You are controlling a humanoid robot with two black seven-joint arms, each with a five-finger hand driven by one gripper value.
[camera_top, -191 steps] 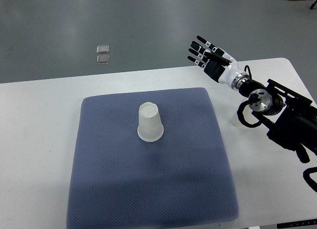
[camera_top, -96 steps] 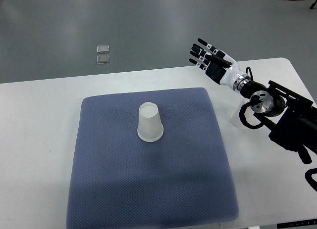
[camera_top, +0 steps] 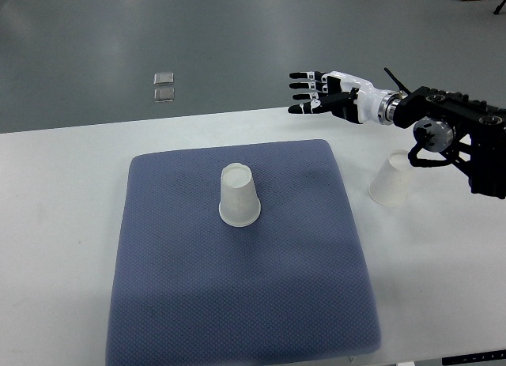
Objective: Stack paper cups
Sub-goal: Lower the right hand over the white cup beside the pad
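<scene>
We see the right robot hand [camera_top: 316, 94] reaching in from the right side, held above the far edge of the white surface [camera_top: 63, 192], beyond the far right corner of the blue mat [camera_top: 237, 295]. Its fingers are spread and straight, holding nothing. One paper cup [camera_top: 239, 195] stands upside down on the mat, a little toward the mat's far side from its middle. A second paper cup [camera_top: 391, 180] sits inverted on the bare surface just off the mat's right edge, below the robot's dark forearm [camera_top: 458, 129]. Beyond the mat's far left corner, two small clear squares [camera_top: 164, 86] lie on the grey floor [camera_top: 237, 42].
</scene>
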